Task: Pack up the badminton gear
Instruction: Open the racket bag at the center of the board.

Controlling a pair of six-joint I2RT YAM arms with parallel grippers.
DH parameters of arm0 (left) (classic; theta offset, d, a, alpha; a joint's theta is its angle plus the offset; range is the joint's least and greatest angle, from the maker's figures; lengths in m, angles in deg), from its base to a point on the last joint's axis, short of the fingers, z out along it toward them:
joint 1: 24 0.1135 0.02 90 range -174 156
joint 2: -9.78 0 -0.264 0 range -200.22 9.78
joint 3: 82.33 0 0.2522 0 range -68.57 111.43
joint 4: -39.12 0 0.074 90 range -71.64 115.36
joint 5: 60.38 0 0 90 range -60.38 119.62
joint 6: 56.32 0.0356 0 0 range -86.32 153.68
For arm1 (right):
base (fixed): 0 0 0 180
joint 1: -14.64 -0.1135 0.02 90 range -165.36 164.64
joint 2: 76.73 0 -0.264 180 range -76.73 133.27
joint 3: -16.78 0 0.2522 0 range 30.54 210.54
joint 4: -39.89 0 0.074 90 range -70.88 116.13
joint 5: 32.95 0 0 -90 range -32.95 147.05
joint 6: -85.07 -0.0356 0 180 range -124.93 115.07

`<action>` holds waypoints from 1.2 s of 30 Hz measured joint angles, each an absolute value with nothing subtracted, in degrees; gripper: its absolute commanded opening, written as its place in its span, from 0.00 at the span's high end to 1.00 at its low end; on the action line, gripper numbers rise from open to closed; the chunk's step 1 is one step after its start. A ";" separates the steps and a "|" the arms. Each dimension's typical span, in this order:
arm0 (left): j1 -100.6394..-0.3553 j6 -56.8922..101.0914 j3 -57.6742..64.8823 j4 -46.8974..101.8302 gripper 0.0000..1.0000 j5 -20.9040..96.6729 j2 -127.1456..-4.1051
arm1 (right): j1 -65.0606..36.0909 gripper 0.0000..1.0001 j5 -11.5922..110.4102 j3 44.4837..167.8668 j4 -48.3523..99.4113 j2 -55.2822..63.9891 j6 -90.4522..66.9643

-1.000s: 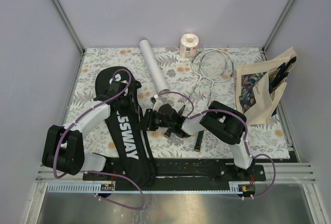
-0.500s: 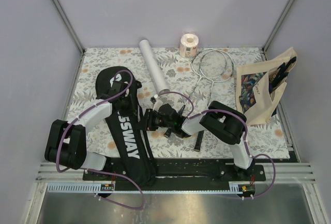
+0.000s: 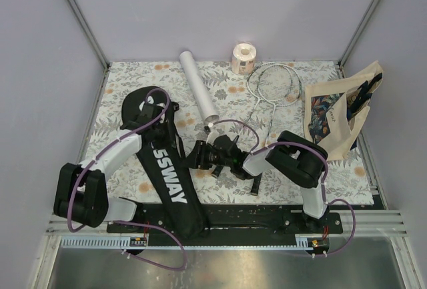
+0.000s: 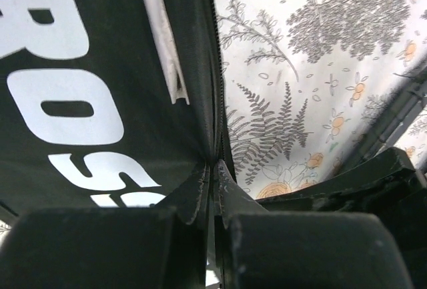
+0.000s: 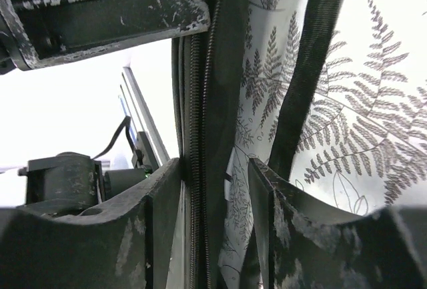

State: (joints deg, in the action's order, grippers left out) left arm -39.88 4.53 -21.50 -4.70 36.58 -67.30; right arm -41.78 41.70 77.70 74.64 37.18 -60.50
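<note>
The long black racket bag (image 3: 167, 169) lettered in white lies slantwise at the left. My left gripper (image 3: 152, 110) is shut on its zipper edge near the far end; the left wrist view shows the jaws (image 4: 215, 167) pinching the bag (image 4: 80, 69). My right gripper (image 3: 196, 158) is open at the bag's right edge, with the zippered edge (image 5: 200, 89) between its fingers (image 5: 213, 169). Two silver-white rackets (image 3: 273, 85) lie at the back right, their black handles (image 3: 257, 182) partly under my right arm. The white tube (image 3: 198, 85) lies behind the bag.
A pinkish paper roll (image 3: 243, 57) stands at the back edge. A beige printed tote bag (image 3: 337, 119) leans at the right wall. The flowered tablecloth (image 3: 127, 75) covers the table. A black strap (image 5: 313, 55) crosses the right wrist view.
My right gripper and its arm have drawn a little to the right. The bag has shifted, its near end slightly right. My left gripper stays on the bag.
</note>
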 measured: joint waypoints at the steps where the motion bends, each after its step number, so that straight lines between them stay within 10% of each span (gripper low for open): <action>1: -39.90 4.88 -21.23 -4.96 1.00 36.78 -66.82 | -41.37 0.49 41.80 77.06 74.77 36.31 -60.57; 27: -39.77 10.15 -20.38 -7.76 1.00 42.68 -62.93 | -38.55 0.47 42.57 79.93 75.88 33.75 -61.94; 36: -39.77 9.84 -20.38 -7.06 1.00 44.76 -61.55 | -38.55 0.64 42.53 82.97 75.51 36.87 -62.69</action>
